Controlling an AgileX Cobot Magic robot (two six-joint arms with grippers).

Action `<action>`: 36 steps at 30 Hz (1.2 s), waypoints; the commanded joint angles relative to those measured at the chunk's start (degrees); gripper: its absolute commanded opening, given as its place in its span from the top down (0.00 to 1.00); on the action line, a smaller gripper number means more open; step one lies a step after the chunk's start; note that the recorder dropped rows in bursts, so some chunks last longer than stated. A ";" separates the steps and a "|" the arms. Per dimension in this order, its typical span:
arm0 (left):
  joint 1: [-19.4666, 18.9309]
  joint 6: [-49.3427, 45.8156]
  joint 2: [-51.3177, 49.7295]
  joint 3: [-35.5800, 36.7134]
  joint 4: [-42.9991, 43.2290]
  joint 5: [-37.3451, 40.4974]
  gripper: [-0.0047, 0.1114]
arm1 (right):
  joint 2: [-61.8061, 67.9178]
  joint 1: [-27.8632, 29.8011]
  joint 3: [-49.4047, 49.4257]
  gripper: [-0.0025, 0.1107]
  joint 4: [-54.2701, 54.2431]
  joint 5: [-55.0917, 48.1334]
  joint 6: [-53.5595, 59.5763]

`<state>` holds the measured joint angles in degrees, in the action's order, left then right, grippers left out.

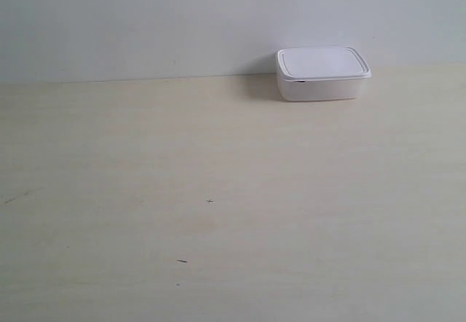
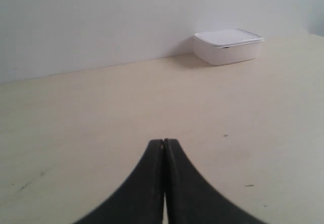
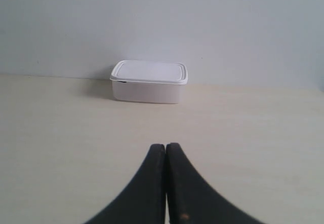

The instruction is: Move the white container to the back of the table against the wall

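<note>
Left gripper (image 2: 163,144) has its fingers pressed together, empty, over the table (image 2: 76,122); the white container (image 2: 229,45) sits well ahead. Right gripper (image 3: 165,147) is likewise closed and empty. In the exterior view the container stands at the table's back, seemingly touching the wall (image 1: 145,23).

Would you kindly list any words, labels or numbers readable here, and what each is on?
None: no text shows in any view.
The white container has a plain lid and sides, the wall is blank, and the table carries only tiny dark specks, not characters.
</note>
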<state>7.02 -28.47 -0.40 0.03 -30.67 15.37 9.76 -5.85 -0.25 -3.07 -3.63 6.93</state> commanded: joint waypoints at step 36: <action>-16.08 0.03 0.40 -0.03 8.36 6.11 0.96 | -7.95 0.25 0.25 0.98 0.42 0.04 0.16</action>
<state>-8.99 -28.47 -0.37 0.03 -26.00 21.36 2.05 -5.85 -0.25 -3.07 -3.72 6.90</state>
